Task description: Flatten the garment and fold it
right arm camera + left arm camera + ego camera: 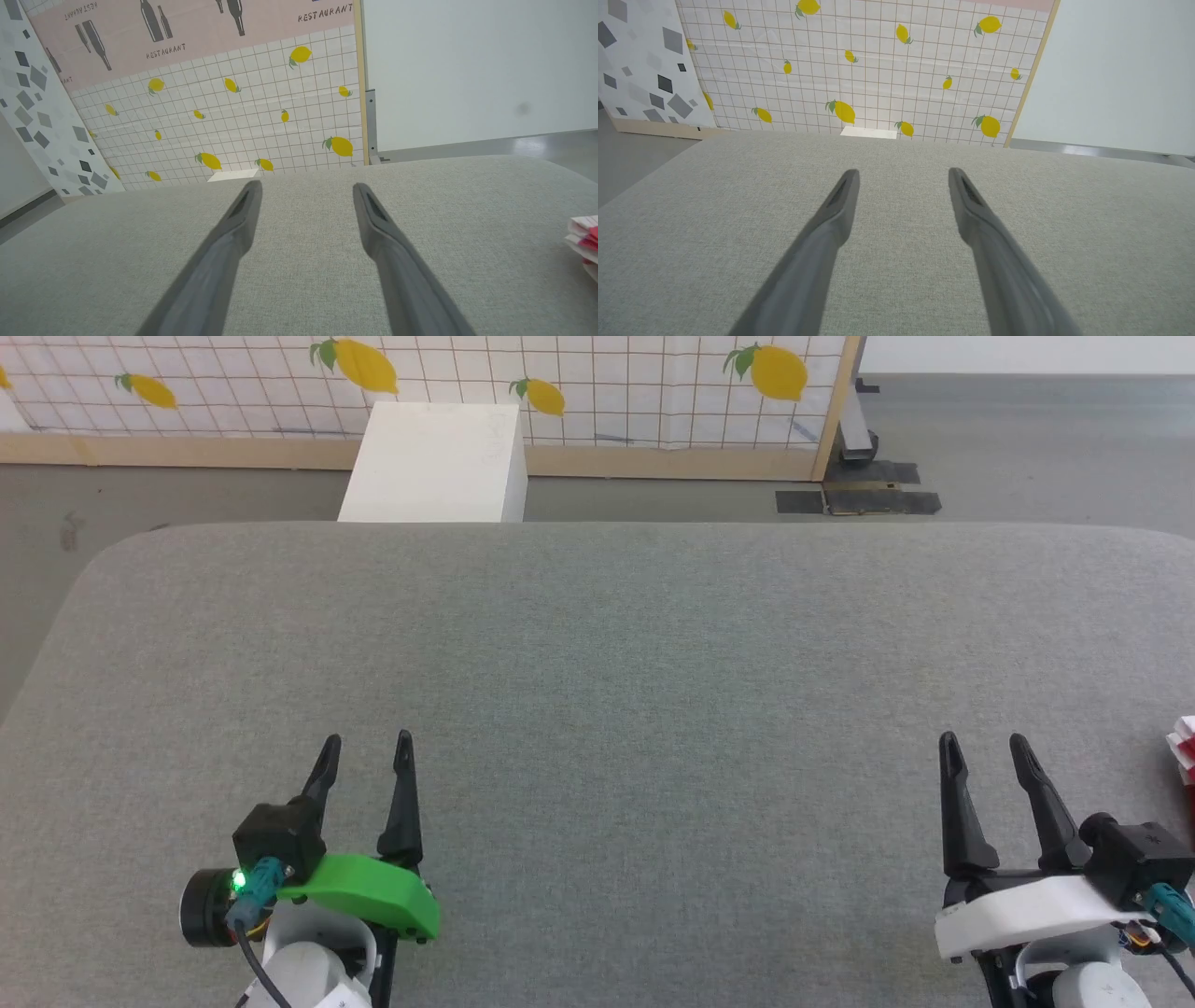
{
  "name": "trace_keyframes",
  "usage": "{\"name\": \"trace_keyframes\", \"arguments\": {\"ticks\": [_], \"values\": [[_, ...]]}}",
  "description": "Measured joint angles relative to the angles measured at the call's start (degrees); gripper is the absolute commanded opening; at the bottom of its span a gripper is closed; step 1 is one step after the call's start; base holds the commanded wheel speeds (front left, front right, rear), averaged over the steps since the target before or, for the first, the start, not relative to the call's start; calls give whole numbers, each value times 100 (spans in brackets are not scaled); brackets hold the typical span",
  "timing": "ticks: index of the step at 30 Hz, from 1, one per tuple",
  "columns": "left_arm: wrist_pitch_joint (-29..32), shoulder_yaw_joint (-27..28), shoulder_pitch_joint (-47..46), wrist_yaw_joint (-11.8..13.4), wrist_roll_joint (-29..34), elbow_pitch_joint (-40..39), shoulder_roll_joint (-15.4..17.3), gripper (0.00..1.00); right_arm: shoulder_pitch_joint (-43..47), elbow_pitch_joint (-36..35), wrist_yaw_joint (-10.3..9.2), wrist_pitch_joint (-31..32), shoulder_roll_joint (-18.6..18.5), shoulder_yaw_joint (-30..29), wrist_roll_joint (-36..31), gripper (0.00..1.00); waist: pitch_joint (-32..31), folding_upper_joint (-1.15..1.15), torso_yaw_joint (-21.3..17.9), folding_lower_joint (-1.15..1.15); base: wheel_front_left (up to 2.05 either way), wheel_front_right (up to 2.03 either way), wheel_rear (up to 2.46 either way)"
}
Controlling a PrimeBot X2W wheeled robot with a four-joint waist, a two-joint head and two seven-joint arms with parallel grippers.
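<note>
Left gripper [366, 739] and right gripper [983, 737] are being held spread over roomy grey felt table [597, 616], garment [1184, 747] being cropped at right edge.

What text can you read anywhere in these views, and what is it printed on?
"RESTAURANT": on the pink wall panel with grey bottle drawings, printed at least twice, plus once reversed.
Faint marks on the white rectangular box: too faint to read.
</note>
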Motion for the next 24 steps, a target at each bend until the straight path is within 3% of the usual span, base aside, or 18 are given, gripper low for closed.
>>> {"name": "trace_keyframes", "arguments": {"ticks": [1,2,24], "values": [[0,-3,1,-2,0,2,-1,100,0,7,0,0,0,1,29,100,0,0,-12,0,0,0,0],[1,-5,0,-3,0,3,-3,0,-1,12,0,1,0,-1,36,0,-2,0,-20,0,0,0,0],[199,62,30,-3,99,-187,-26,0,-1,-91,0,196,0,31,-112,0,-47,0,-42,0,0,0,0]]}}
